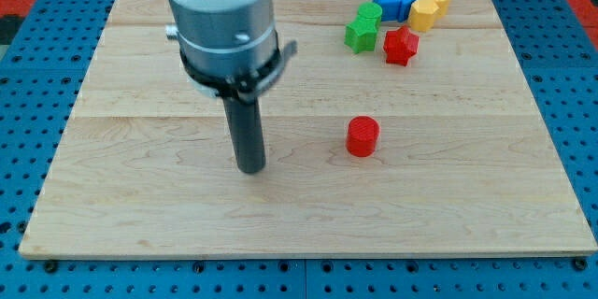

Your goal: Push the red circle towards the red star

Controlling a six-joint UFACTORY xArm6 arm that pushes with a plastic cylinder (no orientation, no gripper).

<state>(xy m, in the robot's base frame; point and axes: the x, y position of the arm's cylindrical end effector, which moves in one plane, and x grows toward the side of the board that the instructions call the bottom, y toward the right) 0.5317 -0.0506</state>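
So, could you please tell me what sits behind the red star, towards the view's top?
Behind the red star sit a green block, blue blocks and yellow blocks; their overlapped parts are hidden.

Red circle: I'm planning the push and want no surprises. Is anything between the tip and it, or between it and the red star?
Nothing visible blocks either stretch. My tip stands to the view's left of the red circle with bare board between. From the circle up to the red star the board is also bare; the green block sits left of that line.
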